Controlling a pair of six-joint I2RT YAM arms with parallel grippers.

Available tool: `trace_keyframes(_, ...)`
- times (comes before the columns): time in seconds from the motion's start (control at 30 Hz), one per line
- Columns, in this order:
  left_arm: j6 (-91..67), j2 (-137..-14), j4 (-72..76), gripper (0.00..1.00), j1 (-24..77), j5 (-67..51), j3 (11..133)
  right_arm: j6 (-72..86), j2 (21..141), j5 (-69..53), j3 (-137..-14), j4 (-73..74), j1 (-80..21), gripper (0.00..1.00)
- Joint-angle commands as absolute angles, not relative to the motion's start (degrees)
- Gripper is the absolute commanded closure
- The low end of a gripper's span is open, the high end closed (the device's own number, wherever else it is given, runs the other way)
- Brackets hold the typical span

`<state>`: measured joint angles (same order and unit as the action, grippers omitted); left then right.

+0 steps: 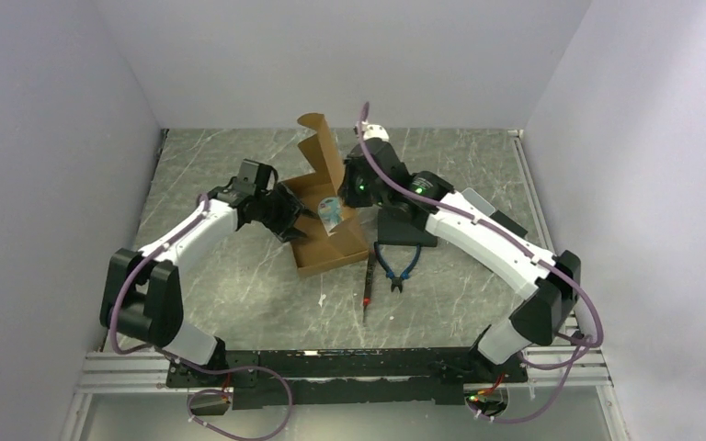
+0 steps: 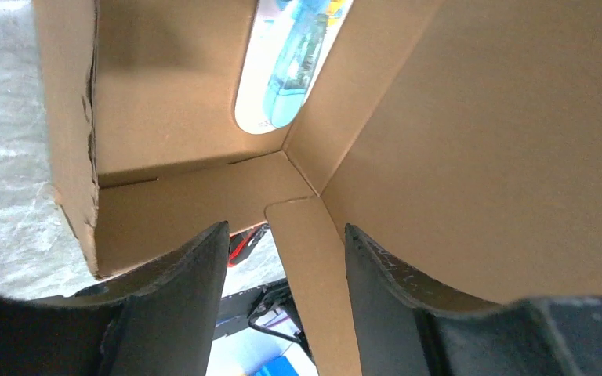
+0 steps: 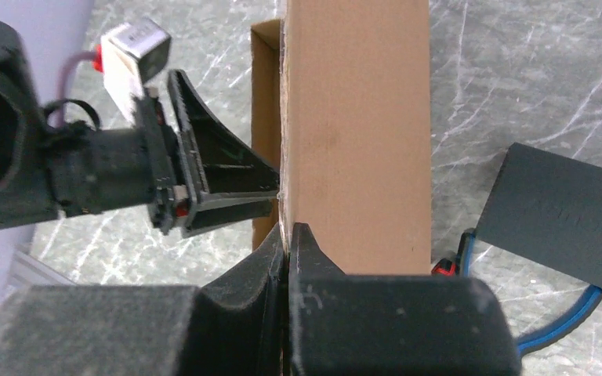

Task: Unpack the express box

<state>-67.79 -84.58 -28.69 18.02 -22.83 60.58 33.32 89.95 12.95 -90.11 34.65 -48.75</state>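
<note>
The flat brown corrugated-cardboard express box (image 1: 329,250) lies in the middle of the grey marbled table (image 1: 239,294), a little closer to the far edge than to the near one. Its hinged lid stands open and upright on the right side. Inside the box lies a translucent packet with a blue and white content (image 1: 329,209).

The left gripper (image 1: 292,219) is at the box wall that faces the left edge. In the left wrist view its fingers (image 2: 180,298) are apart, with a cardboard flap between them, and they do not squeeze it. The right gripper (image 1: 353,191) is at the opposite side. In the right wrist view its fingers (image 3: 306,254) are pressed together on the thin edge of a cardboard wall.

Between the box and the right edge lie blue-handled pliers (image 1: 397,265) and a slim dark tool with a red tip (image 1: 369,287). A flat black rectangular pad (image 3: 564,219) lies just beside the pliers.
</note>
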Motion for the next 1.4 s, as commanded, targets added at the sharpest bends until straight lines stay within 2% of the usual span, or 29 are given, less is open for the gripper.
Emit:
trace_keyframes(0.0, -75.56, -87.63, -30.36, 0.40, 21.77, -16.24, 64.67, 37.79, 85.03, 8.16, -86.06, 27.73, -45.05, 1.00)
trace_keyframes(0.17, -78.76, -93.95, -23.85, 0.43, 23.77, -17.86, 64.37, 40.58, 82.47, 1.06, -81.42, 24.37, -40.05, 1.00)
trace_keyframes(0.43, -75.07, -105.93, -28.63, 0.38, 28.40, -15.14, 75.22, 40.23, 80.30, -4.58, -77.87, 23.70, -34.27, 1.00)
trace_keyframes(0.7, -74.93, -113.28, -40.30, 0.40, 31.96, -3.51, 85.10, 39.19, 77.86, -6.25, -75.27, 23.53, -31.49, 1.00)
trace_keyframes(0.9, -76.43, -119.92, -49.55, 0.49, 34.36, 1.35, 92.74, 38.80, 76.68, -6.32, -74.32, 23.47, -30.69, 1.00)
trace_keyframes(1.2, -75.81, -125.91, -53.24, 0.44, 35.93, 4.27, 96.81, 38.69, 75.82, -6.86, -73.46, 23.21, -30.02, 1.00)
trace_keyframes(1.3, -73.05, -123.89, -49.17, 0.43, 36.30, 3.68, 95.27, 38.62, 75.65, -7.09, -72.94, 23.12, -29.82, 1.00)
trace_keyframes(1.37, -69.73, -121.18, -44.68, 0.38, 36.62, 3.62, 92.61, 38.52, 75.74, -7.20, -72.86, 23.16, -29.72, 1.00)
